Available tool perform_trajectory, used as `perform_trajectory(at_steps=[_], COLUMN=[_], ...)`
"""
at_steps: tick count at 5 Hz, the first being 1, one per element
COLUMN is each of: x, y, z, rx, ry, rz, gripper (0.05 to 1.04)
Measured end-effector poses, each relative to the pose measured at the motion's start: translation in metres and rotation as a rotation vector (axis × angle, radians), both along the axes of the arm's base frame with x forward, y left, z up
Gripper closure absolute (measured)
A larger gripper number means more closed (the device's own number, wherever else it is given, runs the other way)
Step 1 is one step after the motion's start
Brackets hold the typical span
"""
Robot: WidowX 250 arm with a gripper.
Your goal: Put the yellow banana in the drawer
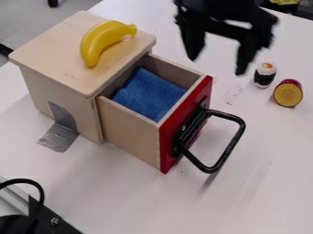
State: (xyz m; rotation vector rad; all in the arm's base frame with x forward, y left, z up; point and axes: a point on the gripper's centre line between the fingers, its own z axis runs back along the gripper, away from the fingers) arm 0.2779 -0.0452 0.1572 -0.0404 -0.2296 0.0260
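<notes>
Banana (pixel 98 40): lay atop the wooden cabinet (pixel 54 43). Needed the wide-spread, empty gripper (pixel 216 66) squared across its thick middle, a lift clear of the cabinet's edge, then release low over blue cloth (pixel 149 94) inside the open drawer (pixel 129 132).

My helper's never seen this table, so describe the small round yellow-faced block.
Find the light wooden box with the open, red-fronted drawer. Up and right of its black handle are two small pieces. It's the right-hand one, yellow-faced with dark red sides, unlike the black-and-white, sushi-like roll.
</notes>
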Motion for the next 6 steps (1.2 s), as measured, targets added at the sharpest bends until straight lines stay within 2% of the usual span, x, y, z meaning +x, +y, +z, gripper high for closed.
perform_trajectory(at_steps=[2, 3, 4, 6], x=[-0.005, -0.004, 0.0, 0.003], y=[0.068, 0.094, 0.121, 0.163], z=[0.018, 0.02, 0.007, -0.02], rx=[0.045, 0.089, 0.12, 0.127], ry=[0.006, 0.005, 0.047, 0.153], rz=[0.06, 0.041, 0.043, 0.087], gripper=[0.086, 0.086, 0.086, 0.086])
